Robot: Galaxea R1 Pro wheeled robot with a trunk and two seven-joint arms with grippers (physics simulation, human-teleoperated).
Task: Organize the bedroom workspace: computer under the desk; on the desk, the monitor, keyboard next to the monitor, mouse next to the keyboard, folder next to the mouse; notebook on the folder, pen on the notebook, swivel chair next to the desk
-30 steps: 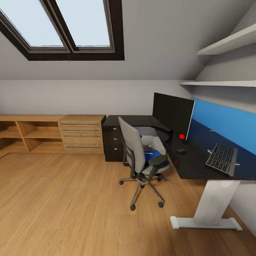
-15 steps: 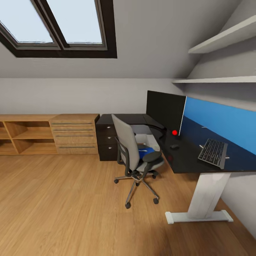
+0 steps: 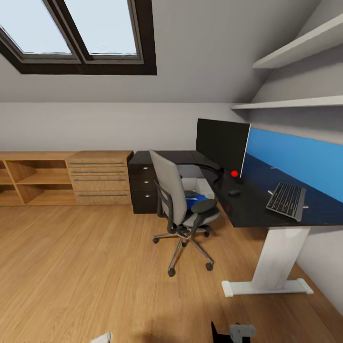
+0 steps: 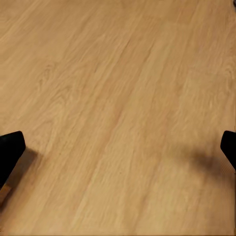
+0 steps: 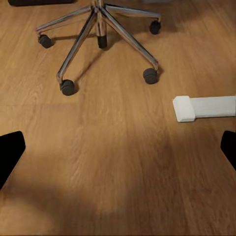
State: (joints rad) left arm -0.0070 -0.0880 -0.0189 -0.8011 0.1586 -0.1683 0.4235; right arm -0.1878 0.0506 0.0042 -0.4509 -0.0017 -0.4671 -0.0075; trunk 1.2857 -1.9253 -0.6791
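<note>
Head view, progress: monitor (image 3: 222,142), mouse (image 3: 234,193) and keyboard (image 3: 287,200) already on desk (image 3: 247,209); folder (image 3: 198,201) left on swivel chair (image 3: 182,208), far ahead. Left gripper (image 4: 118,150) and right gripper (image 5: 118,150) spread wide, empty.

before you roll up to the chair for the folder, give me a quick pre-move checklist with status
1. Folder on the swivel chair seat: ok, blue patch visible, partly hidden by the armrest.
2. Monitor on the desk: ok.
3. Keyboard and mouse on the desk: ok, though apart from each other.
4. Notebook and pen located: cannot tell.
5. Left end effector open and holding nothing: ok.
6. Right end effector open and holding nothing: ok.
</note>
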